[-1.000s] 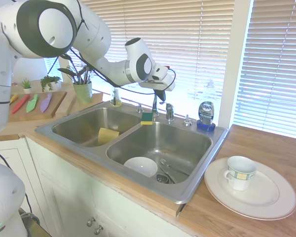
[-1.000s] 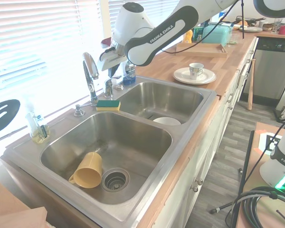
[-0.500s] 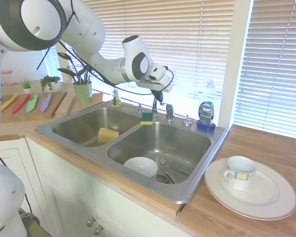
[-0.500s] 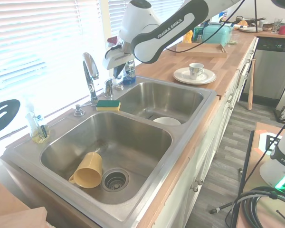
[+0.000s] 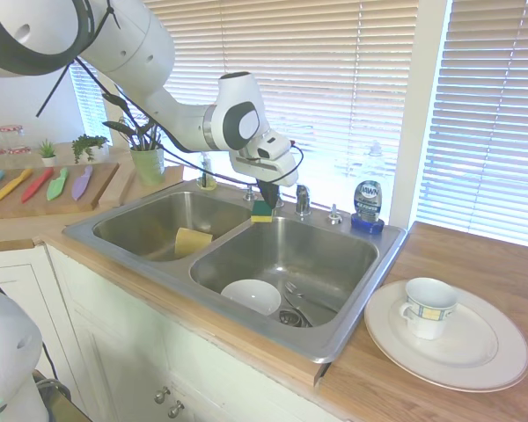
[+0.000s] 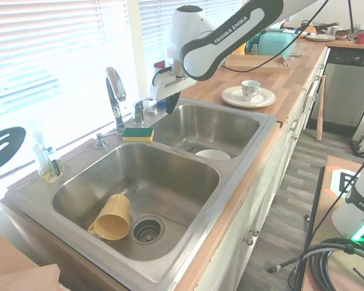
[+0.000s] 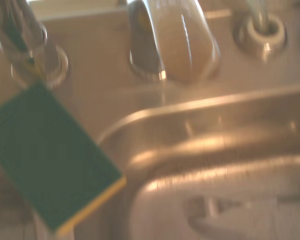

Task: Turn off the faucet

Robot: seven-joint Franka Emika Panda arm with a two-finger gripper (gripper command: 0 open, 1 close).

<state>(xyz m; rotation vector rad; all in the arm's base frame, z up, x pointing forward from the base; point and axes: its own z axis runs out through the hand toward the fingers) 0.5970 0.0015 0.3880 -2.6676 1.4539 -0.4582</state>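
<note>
- We see our black two-finger gripper [image 6: 168,103] hanging over the sink's back rim; whether its fingers are spread, we cannot tell.
- The shiny chrome gooseneck faucet [image 6: 115,97] stands just beside it, with its short lever handle [image 6: 139,110].
- A green-and-yellow rectangular sponge [image 6: 138,133] lies at the faucet's foot.

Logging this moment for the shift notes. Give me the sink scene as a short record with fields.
faucet: chrome gooseneck at the back rim, between the two basins
hand: low beside the faucet's lever, fingers hard to read
sponge: green and yellow, on the divider by the faucet base
left basin: yellow cup on its side
right basin: white bowl
counter: mug on a plate
</note>
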